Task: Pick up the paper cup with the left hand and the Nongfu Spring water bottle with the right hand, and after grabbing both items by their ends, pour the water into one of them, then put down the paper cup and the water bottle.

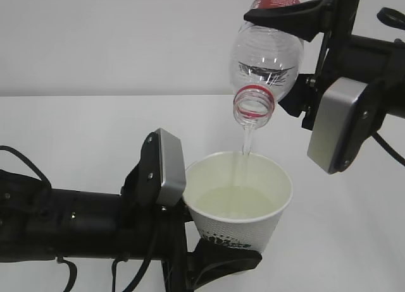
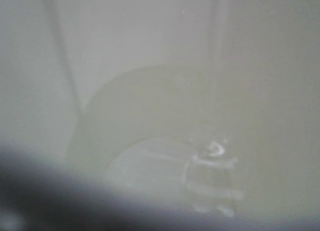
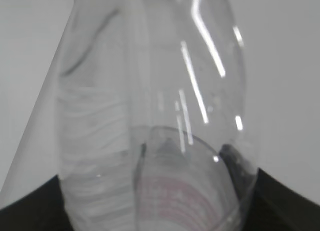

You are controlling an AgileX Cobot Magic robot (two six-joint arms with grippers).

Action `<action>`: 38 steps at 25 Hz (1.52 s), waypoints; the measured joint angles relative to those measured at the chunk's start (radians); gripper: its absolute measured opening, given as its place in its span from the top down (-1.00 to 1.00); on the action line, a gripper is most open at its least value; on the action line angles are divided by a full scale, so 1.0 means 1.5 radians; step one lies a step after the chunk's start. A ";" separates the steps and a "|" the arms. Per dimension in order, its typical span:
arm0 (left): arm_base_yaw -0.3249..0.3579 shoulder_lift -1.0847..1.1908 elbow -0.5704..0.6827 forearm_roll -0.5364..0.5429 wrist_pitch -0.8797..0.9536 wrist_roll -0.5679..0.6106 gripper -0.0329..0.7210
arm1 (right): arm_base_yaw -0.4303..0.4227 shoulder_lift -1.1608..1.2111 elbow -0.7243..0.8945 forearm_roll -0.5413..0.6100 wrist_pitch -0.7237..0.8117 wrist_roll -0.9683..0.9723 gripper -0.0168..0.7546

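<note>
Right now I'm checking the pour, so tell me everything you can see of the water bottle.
The Nongfu Spring water bottle is clear ribbed plastic with a red neck ring and a red label at its far end. It hangs uncapped and upside down, tilted, its mouth just above the paper cup. A thin stream of water falls from it into the cup. The right claw grips it near the labelled end.

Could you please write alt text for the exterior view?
A tipped water bottle, held by the right gripper, pours a thin stream of water into a paper cup held by the left gripper over a white table.
</note>
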State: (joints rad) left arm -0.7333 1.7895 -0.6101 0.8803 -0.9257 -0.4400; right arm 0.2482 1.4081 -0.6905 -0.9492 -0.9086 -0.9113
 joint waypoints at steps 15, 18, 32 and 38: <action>0.000 0.000 0.000 -0.001 0.000 0.000 -0.35 | 0.000 0.000 -0.001 0.005 -0.008 -0.011 -0.39; 0.000 0.000 0.000 -0.001 0.000 0.000 -0.35 | 0.000 0.000 -0.001 0.005 -0.008 -0.011 -0.39; 0.000 0.000 0.000 -0.001 0.000 0.000 -0.35 | 0.000 0.000 -0.001 0.011 -0.008 -0.013 -0.39; 0.000 0.000 0.000 -0.001 -0.002 0.000 -0.35 | 0.000 0.000 -0.001 0.013 -0.008 -0.013 -0.39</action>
State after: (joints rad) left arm -0.7333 1.7895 -0.6101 0.8780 -0.9292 -0.4400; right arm 0.2482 1.4081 -0.6922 -0.9305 -0.9213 -0.9314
